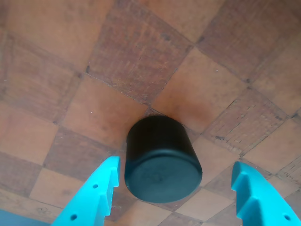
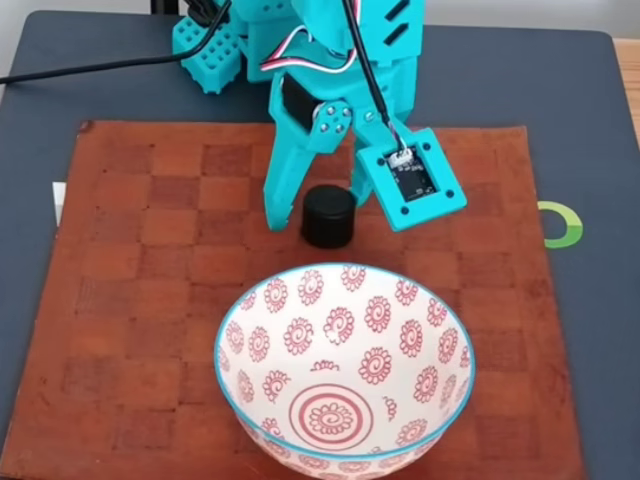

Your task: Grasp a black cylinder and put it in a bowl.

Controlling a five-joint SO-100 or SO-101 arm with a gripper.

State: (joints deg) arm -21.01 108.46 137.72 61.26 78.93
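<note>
currently the gripper (image 1: 171, 188) stands open astride the cylinder (image 1: 162, 160), which sits upright on the mat (image 2: 120, 300) just behind the bowl (image 2: 440, 300). likely light, rigid, smooth-walled; grip mid-height across its sides.

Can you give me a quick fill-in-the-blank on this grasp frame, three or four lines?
1. The black cylinder stands on a brown ____ mat.
2. In the wrist view, the gripper has its jaws ____, one on each side of the cylinder.
3. The bowl has a ____ rim.
4. In the fixed view, the cylinder sits between the arm and the ____.

Missing words: checkered; open; turquoise; bowl
</note>
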